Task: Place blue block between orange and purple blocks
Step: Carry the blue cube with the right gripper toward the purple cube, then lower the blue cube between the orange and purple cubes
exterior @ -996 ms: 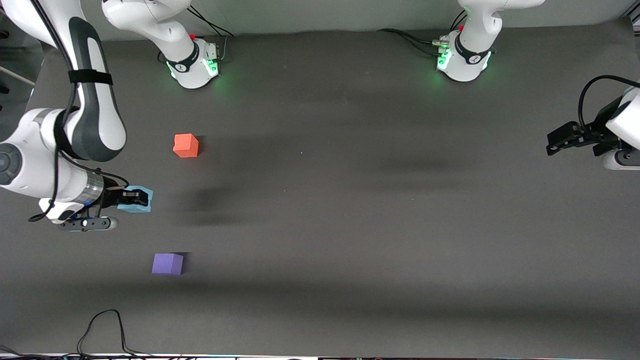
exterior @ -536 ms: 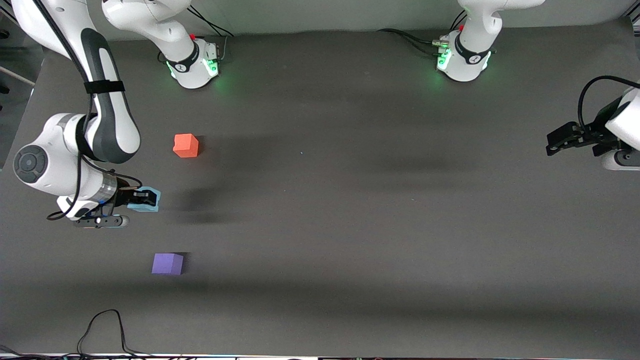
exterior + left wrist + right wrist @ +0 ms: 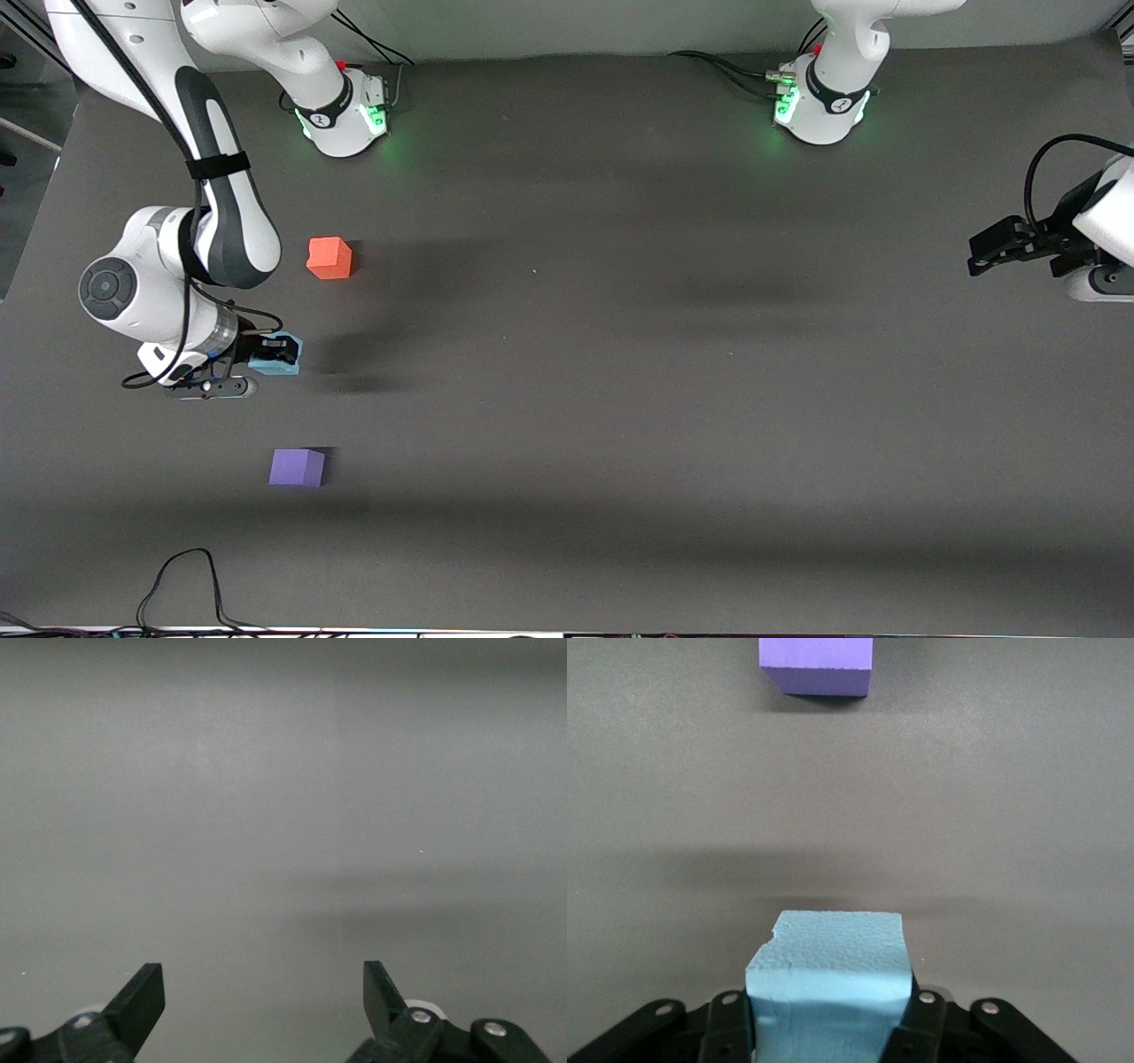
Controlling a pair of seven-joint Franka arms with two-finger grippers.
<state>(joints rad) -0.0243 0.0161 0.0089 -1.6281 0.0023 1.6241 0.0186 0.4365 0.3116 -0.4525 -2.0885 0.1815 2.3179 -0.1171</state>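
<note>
Two arms, right gripper (image 3: 273, 353) jaws clamping blue block (image 3: 829, 979) above bench (image 3: 620, 399), purple block (image 3: 817, 665) ahead in wrist view, orange block (image 3: 330, 258) only in front view, left gripper (image 3: 264, 1005) jaws wide, empty, waiting at bench edge.

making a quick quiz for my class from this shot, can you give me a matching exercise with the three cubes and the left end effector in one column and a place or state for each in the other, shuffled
Column one
1. blue cube
2. orange cube
3. purple cube
4. left end effector

Column two
A. open, holds nothing, waits at the left arm's end of the table
B. on the table, nearest of the cubes to the front camera
C. gripped in the right end effector
D. on the table, nearest of the cubes to the robots' bases

Pairs: 1-C, 2-D, 3-B, 4-A
</note>
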